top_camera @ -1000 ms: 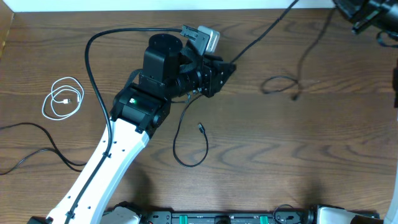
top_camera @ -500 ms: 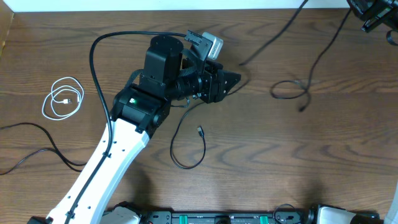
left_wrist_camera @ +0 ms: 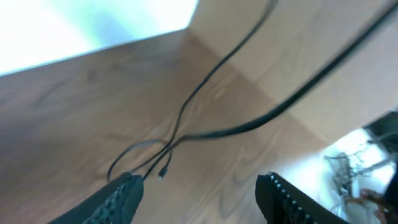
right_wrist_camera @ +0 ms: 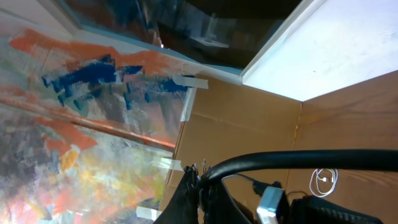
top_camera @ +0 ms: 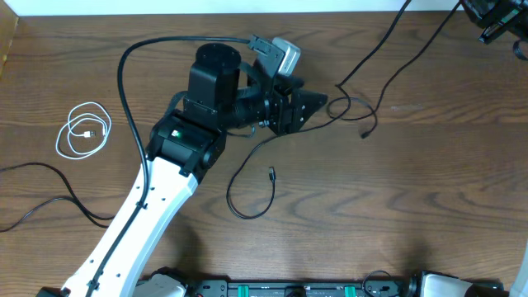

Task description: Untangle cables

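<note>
Left hand (left_wrist_camera: 200, 185) open (empty) near black cable (left_wrist_camera: 184, 111), right hand (right_wrist_camera: 194, 183) gripping it, white cable (top_camera: 87, 132) apart

Cable coil (top_camera: 86, 133) left; loop (top_camera: 229, 196) maybe under left hand (top_camera: 320, 102).

You have the thin white cable (top_camera: 82, 132) lying loosely coiled at far left. A thin black cable (top_camera: 230, 194) curls in an open loop at centre, its plug free. A second black cable (top_camera: 375, 40) trails in from the upper right, possibly joined to the first.

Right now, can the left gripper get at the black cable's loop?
Probably yes. The left gripper is open and aimed at the loop, which sits just ahead of it with nothing in between.
</note>
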Controlling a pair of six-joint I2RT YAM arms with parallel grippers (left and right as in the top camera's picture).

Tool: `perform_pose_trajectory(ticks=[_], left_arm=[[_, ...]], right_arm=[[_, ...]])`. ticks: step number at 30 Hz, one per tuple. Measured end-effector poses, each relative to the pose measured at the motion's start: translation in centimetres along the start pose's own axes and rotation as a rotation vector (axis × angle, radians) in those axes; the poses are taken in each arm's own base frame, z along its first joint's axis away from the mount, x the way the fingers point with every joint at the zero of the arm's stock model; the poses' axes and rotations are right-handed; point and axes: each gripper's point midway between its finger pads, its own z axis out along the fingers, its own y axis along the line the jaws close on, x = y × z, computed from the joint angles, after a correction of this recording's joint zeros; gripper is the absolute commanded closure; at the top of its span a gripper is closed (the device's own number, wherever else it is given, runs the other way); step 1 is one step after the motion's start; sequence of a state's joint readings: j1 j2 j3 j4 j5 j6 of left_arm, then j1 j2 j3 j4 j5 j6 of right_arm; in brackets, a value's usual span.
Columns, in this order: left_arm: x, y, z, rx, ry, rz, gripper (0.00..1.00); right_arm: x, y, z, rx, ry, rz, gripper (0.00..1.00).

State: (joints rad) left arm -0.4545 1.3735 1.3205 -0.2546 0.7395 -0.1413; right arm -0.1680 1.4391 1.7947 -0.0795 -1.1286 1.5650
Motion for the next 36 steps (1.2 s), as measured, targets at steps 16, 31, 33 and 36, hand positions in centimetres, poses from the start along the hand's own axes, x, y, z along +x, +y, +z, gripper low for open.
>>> perform_pose_trajectory(ticks=[16,31,33,36], left_arm=[[-0.1,-3.7,1.3,0.105,-0.01,0.128,0.38],[-1.2,-2.4,1.9,0.049,-0.057,0.156,0.46],[-1.0,-2.3,2.1,0.05,-0.052,0.153,0.54],[-1.0,-2.4,2.1,0.059,-0.05,0.155,0.72]], right_arm=[[0.8,0.1,0.6,-0.006,0.027,0.066,0.98],[3.1,0.5,2.0,-0.018,0.118,0.105,0.98],[3.1,0.5,2.1,-0.018,0.117,0.109,0.98],[3.1,0.5,2.1,-0.018,0.115,0.112,0.99]])
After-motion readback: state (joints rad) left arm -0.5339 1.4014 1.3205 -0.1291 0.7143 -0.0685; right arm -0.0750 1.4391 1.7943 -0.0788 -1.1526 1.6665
